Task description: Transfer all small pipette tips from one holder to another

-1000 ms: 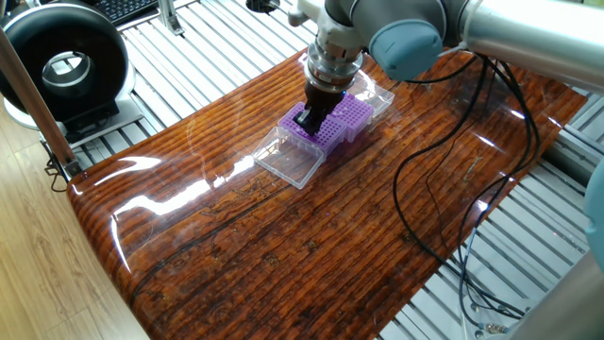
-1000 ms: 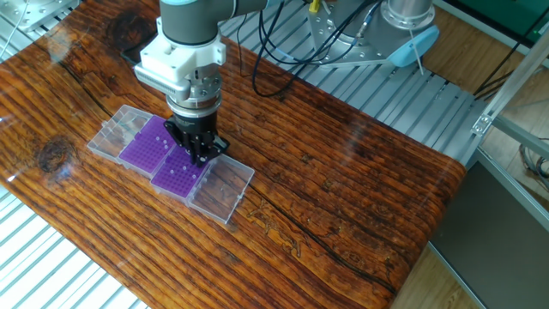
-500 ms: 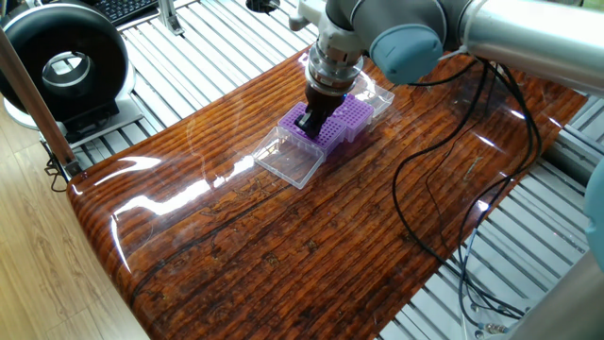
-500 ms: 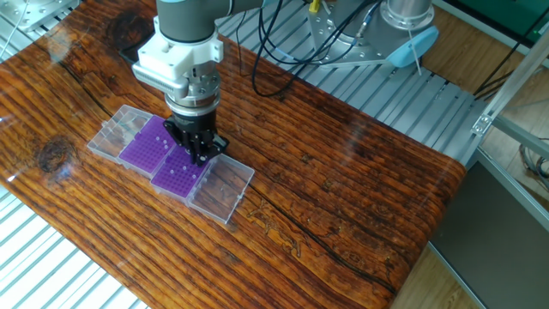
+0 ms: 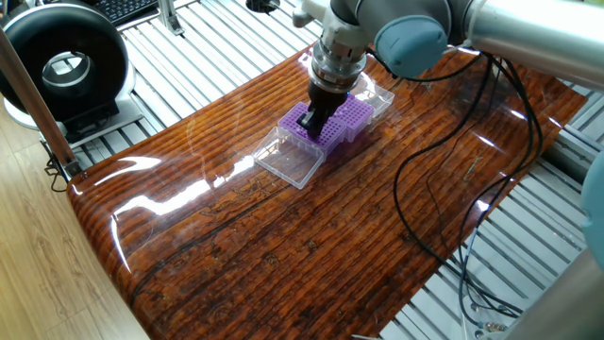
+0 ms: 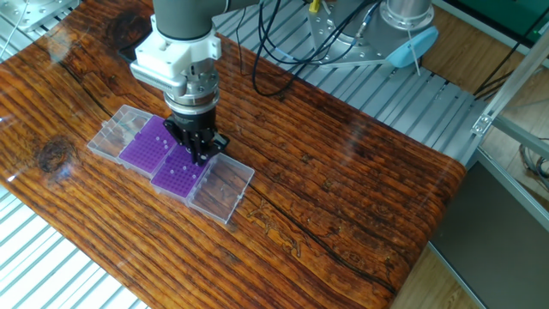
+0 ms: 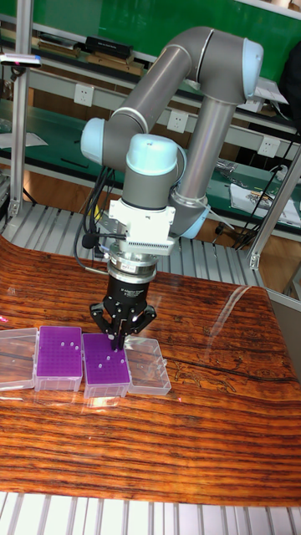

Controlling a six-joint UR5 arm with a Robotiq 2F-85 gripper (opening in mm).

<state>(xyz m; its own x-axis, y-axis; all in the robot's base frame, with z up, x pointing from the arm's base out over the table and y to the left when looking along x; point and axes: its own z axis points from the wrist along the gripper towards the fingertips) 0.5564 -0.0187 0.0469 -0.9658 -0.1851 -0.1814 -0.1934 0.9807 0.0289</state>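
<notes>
Two purple holders sit side by side on the wooden table, each in a clear box with its lid folded outward. My gripper (image 6: 201, 156) (image 7: 114, 341) (image 5: 310, 122) hangs low over the far edge of one holder (image 6: 178, 173) (image 7: 107, 372) (image 5: 300, 118), fingers drawn together and shut. I cannot make out whether a tip is between them. A few small white pipette tips (image 7: 99, 362) stand in this holder. The other holder (image 6: 143, 146) (image 7: 58, 368) (image 5: 350, 115) carries a couple of tips (image 7: 73, 343) too.
Open clear lids (image 6: 220, 190) (image 6: 115, 132) flank the two holders. Black cables (image 5: 444, 179) trail over the table behind the arm. A round black device (image 5: 61, 66) stands off the table's corner on the slatted metal bench.
The arm has shifted slightly but the gripper has stayed over the holder's far edge. Both holders stay where they were.
</notes>
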